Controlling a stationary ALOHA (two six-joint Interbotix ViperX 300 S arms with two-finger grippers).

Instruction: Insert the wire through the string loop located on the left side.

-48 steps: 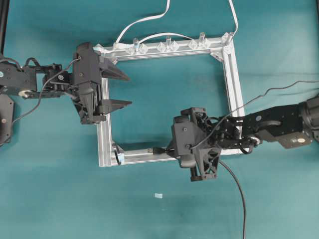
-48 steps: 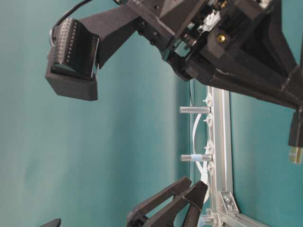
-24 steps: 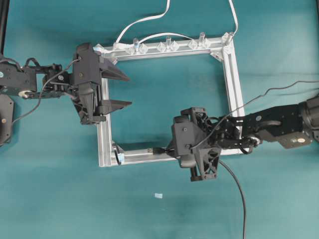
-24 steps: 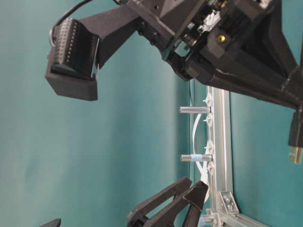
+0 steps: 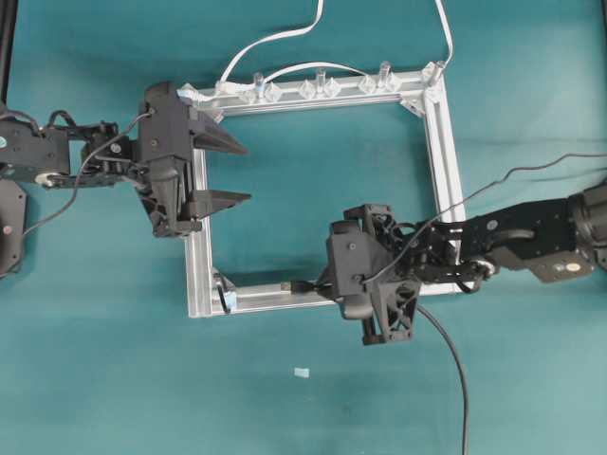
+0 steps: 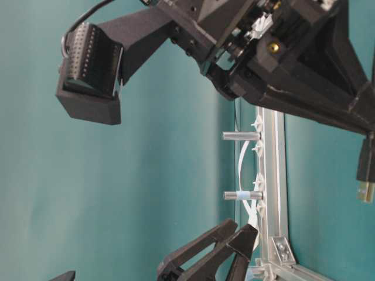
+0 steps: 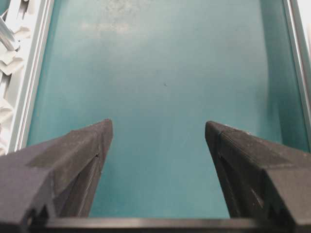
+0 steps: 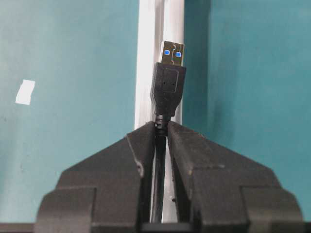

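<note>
1. The wire [image 8: 168, 92] is a thin black cable ending in a moulded black plug with a silver metal tip showing two small blue spots.
2. My right claw [image 8: 161, 127] is closed tight on the wire just behind the plug, so the plug sticks out past my fingertips, over the bottom rail of the aluminium frame [image 5: 444, 161].
3. The frame is a square of pale, grooved metal rails with silver corner brackets, lying on a matte teal table [image 5: 95, 379].
4. The string loop [image 5: 226, 300] is a tiny dark bit with a pale bluish touch at the frame's lower-left corner bracket.
5. The plug points along the bottom rail toward that corner, apart from the loop.
6. My left claw [image 5: 239, 172] stands wide open and holds nothing, over the frame's left rail, its matte black fingers [image 7: 73, 160] wedge-shaped.
</note>
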